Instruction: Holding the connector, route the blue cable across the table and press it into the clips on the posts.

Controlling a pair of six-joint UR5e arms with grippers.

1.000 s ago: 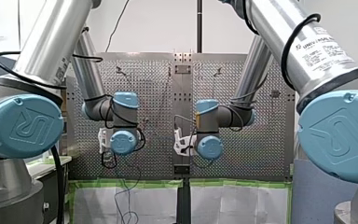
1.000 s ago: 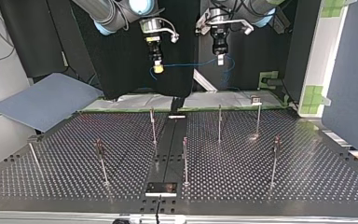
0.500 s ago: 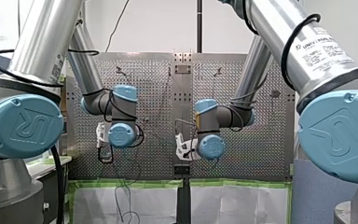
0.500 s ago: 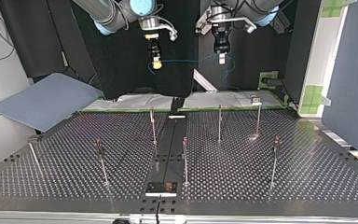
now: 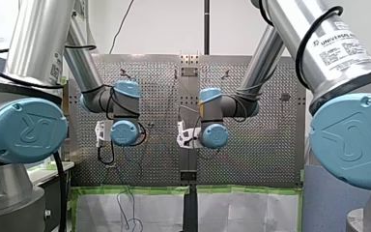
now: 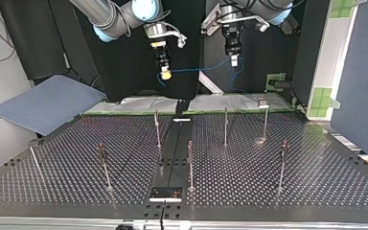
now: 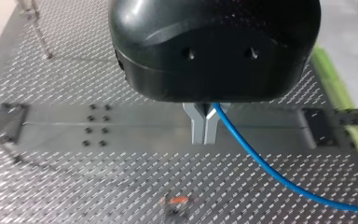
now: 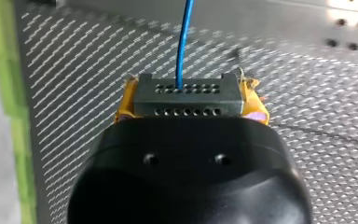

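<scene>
Finding one, change over the last second: in the front view both wrists stand further toward 12 o'clock than they did. In the top view the right gripper (image 6: 165,74) has shifted slightly toward 5 o'clock and the left gripper (image 6: 233,61) toward 3 o'clock. The cable (image 6: 199,70) has come along between them with much the same span. Judgement: the pair is carrying the cable out over the table (image 6: 316,182), so routing is only at its start and no pressing has begun. Finding two, grip: the right gripper is clenched on the connector (image 8: 189,95). Its yellow pads show at both ends of the grey body, and the cable leaves the connector's face straight ahead of the fingers. The left gripper's metal fingers are closed together on the cable, which emerges between them and trails off to one side. In the top view a slack loop of cable hangs just beside that gripper at its 5 o'clock. Finding three, position: in the top view the right gripper sits at 11 o'clock and the left at 1 o'clock, with the cable strung between them. It hangs high and well apart from the posts (image 6: 157,130), which stand at 6 o'clock from it. The cable touches no post, and the clips are too small to read.
</scene>
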